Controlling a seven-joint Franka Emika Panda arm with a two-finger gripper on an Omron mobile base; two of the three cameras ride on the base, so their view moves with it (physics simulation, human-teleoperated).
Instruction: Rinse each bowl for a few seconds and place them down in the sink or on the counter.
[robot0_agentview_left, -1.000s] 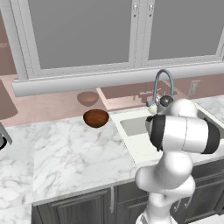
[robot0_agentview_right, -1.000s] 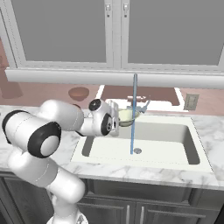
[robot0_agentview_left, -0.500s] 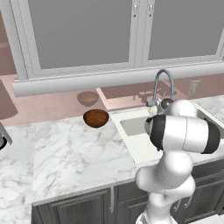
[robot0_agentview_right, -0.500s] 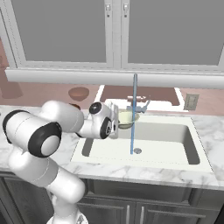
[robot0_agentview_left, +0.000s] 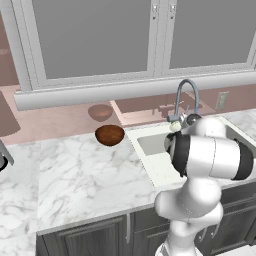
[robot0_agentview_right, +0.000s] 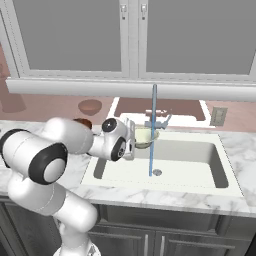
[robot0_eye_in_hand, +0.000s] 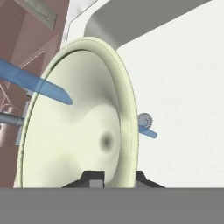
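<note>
Cream bowl, pale with a greenish tint, is held over the sink. The hand is narrowed onto its rim, one finger inside the wall, the other outside. From the right base view the bowl sits just ahead of the hand, mouth turned up toward the faucet.

Water stream: a thin blue line running down past the bowl's far edge to the drain beneath. In the hand view the stream ends on the bowl's inner wall, and a second short piece shows beyond the rim beside the drain.

Brown bowl: glossy, upright on the white marble table, well off to the hand's left, near the back wall and just beside the sink's left edge. It touches nothing but the table.

Sink basin below the hand is white; dark cabinets under the table.
</note>
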